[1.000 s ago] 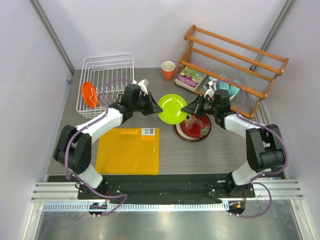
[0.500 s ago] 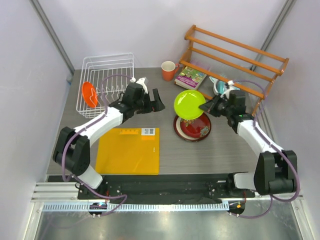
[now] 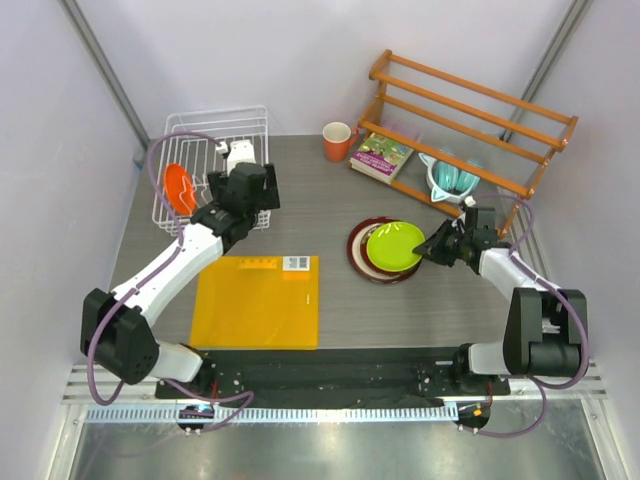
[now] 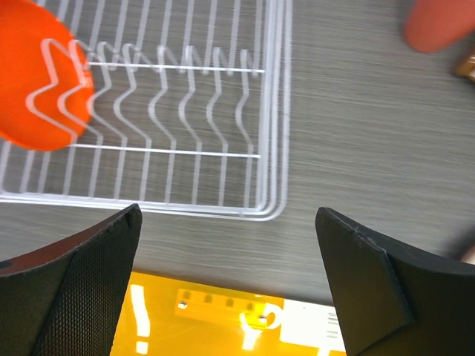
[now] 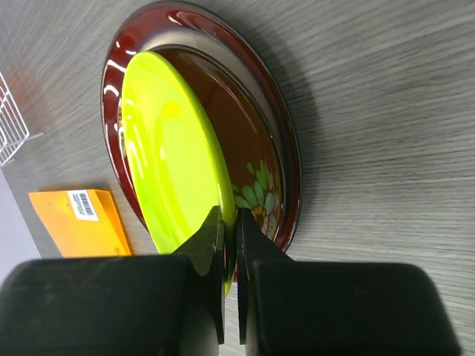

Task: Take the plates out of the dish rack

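The white wire dish rack (image 3: 215, 130) stands at the back left, and the orange plate (image 3: 179, 188) is upright in its left end. In the left wrist view the orange plate (image 4: 37, 96) sits at the top left behind the rack's wires (image 4: 276, 148). My left gripper (image 3: 243, 205) (image 4: 228, 215) hangs open and empty just off the rack's near right corner. The dark red plate (image 3: 358, 252) (image 5: 286, 141) lies on the table. The lime green plate (image 3: 393, 245) (image 5: 163, 148) leans over it. My right gripper (image 3: 432, 250) (image 5: 228, 222) is shut on the green plate's right rim.
A yellow board (image 3: 258, 302) lies near the front left. An orange mug (image 3: 338, 140) and a book (image 3: 381, 158) sit at the back. The orange wooden shelf (image 3: 470, 100) stands at the back right, with teal bowl-like items (image 3: 452, 178) under it.
My left gripper let go of the green plate, opened wide and drew back left to the rack. My right gripper carried the plate right and down onto the red plate.
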Robot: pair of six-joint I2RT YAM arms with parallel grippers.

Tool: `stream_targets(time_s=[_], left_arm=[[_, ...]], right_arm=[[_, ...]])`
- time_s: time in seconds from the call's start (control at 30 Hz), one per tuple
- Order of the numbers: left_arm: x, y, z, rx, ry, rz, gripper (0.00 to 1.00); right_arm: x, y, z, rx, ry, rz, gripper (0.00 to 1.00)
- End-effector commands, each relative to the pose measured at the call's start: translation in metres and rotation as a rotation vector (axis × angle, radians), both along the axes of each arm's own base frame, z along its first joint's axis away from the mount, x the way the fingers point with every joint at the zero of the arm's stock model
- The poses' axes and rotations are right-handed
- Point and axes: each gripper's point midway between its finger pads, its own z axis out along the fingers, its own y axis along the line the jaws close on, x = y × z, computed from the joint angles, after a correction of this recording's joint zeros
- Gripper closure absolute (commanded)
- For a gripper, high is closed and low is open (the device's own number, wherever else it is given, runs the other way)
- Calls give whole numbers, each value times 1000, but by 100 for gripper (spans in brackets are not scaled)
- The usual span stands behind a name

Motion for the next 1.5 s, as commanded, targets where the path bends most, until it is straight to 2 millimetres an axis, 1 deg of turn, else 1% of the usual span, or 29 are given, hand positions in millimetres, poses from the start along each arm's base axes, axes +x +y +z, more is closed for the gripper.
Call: stream_targets(time_s=[0.0,0.17,0.23,0.27,0.33,0.37,0.4,0.47,0.5,0.53,0.57,0.6,0.63,0.7,0.73,0.77,0.83,0.87,1.0,1.03,1.1,1.13,1.2,1.23,1.27,1.33,1.37,1.43,1.47], left_arm=[[4,37,16,86,-28,128,1],[7,47,13,67,-21,144,1],[8,45,10,51,-16,136,0],[7,45,9,51,-12,137,1],[9,45,9,51,-11,135,1],[10,45,7,53,-7,138,1],[10,45,6,53,-4,137,1],[14,47,2,45,3,137,0],[15,49,2,41,2,145,0],[17,54,2,35,2,164,1],[20,55,-2,24,7,166,1],[22,58,-3,16,8,174,1],[25,67,-2,6,5,192,1],[32,74,-3,-2,8,210,0],[34,84,-4,1,13,234,0],[36,88,-5,3,25,241,0],[42,98,-5,14,36,265,0],[43,104,-4,24,38,281,1],[53,123,-2,16,26,319,1],[55,133,-5,17,33,342,1],[58,142,-5,11,35,361,1],[61,153,-12,15,49,387,1],[64,165,-16,21,58,421,0],[65,177,-17,30,56,453,0],[68,184,-23,38,66,471,1],[74,198,-23,59,52,494,1],[79,202,-32,58,67,497,1],[88,205,-38,42,72,498,1],[87,222,-46,44,93,541,1]], right_arm=[[7,9,6,47,-42,33,99],[7,16,1,87,-25,66,99],[6,19,-5,97,-8,84,95],[7,19,-5,95,-7,88,83],[7,18,-8,88,-1,87,73],[8,17,-8,86,-2,84,56],[8,17,-7,85,-4,85,49],[10,15,-4,74,-17,79,47],[10,15,-3,66,-21,83,41],[11,14,0,60,-33,81,39],[15,11,4,44,-44,77,39],[12,9,4,22,-38,88,37],[13,7,10,8,-55,87,35],[16,-4,16,-60,-61,56,33],[16,-8,19,-87,-73,54,32],[18,-14,28,-122,-90,34,30],[19,-19,34,-153,-102,27,29],[20,-21,42,-163,-113,19,29],[21,-28,52,-198,-143,-14,28],[21,-29,54,-202,-149,-18,28],[20,-30,55,-206,-155,-20,28],[19,-29,54,-206,-154,-18,28],[18,-29,50,-205,-142,-12,28],[18,-27,48,-200,-137,-4,28],[18,-27,47,-198,-133,-2,28],[17,-26,42,-192,-119,4,28],[18,-25,40,-189,-118,7,27],[18,-24,35,-179,-105,9,27],[19,-22,34,-171,-109,16,27]])
